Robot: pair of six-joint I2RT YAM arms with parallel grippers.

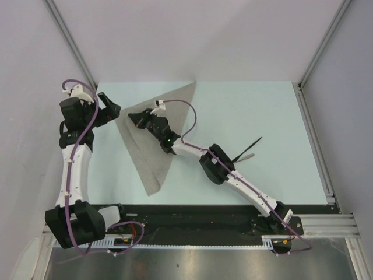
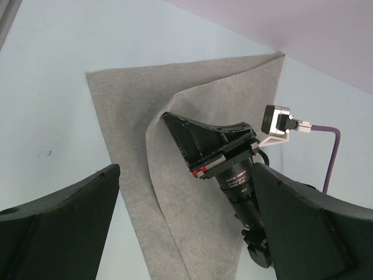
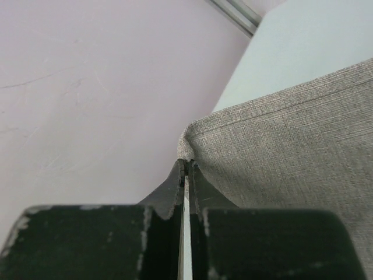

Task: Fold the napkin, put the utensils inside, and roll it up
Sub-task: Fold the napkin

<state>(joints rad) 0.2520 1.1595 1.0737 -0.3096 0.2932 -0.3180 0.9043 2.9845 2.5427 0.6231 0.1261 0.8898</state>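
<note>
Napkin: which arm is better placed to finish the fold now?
Right. The right gripper is shut on the napkin at its raised edge, so it can likely carry it over. The left gripper hangs open beside it, holding nothing.

- Left arm (image 1: 73, 169): white link shells between bulky black joint housings.
- Right arm (image 1: 259, 198): the same white-and-black build, with a small green light (image 1: 168, 140) near the wrist.
- A purple cable (image 2: 333, 153) runs along each arm; the right one plugs into a silver boxy camera (image 2: 277, 121) on a white bracket.
- Left fingers (image 2: 58, 227): broad, matte black, wedge-shaped.
- Right fingers (image 3: 87, 242): black, edges scuffed pale, with a red strip (image 2: 201, 171) at their base.
- White lettering circles the black cylindrical wrist (image 2: 236, 184).
</note>
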